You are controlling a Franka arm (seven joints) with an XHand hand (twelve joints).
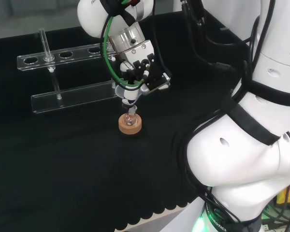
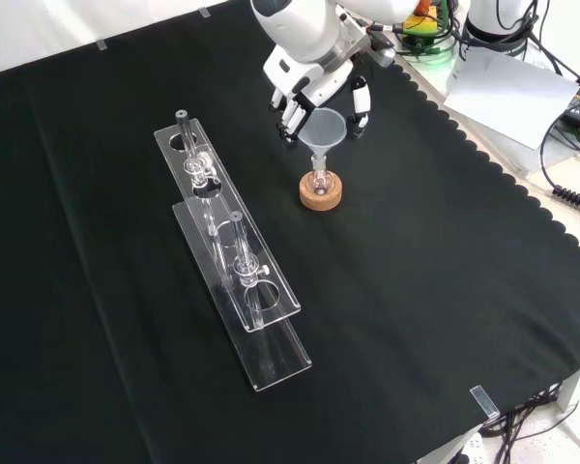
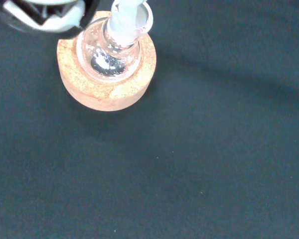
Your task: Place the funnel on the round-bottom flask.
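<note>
A long clear acrylic rack (image 2: 234, 253) lies across the left-centre of the front view on the matte black cloth (image 2: 416, 290). In the upper middle of that view the black and white hand (image 2: 314, 92) has its fingers curled round the cone-shaped translucent funnel (image 2: 325, 130). The funnel's stem enters the neck of the small glass round-bottom flask (image 2: 319, 180), which sits in a grainy round cork ring (image 2: 321, 193).
</note>
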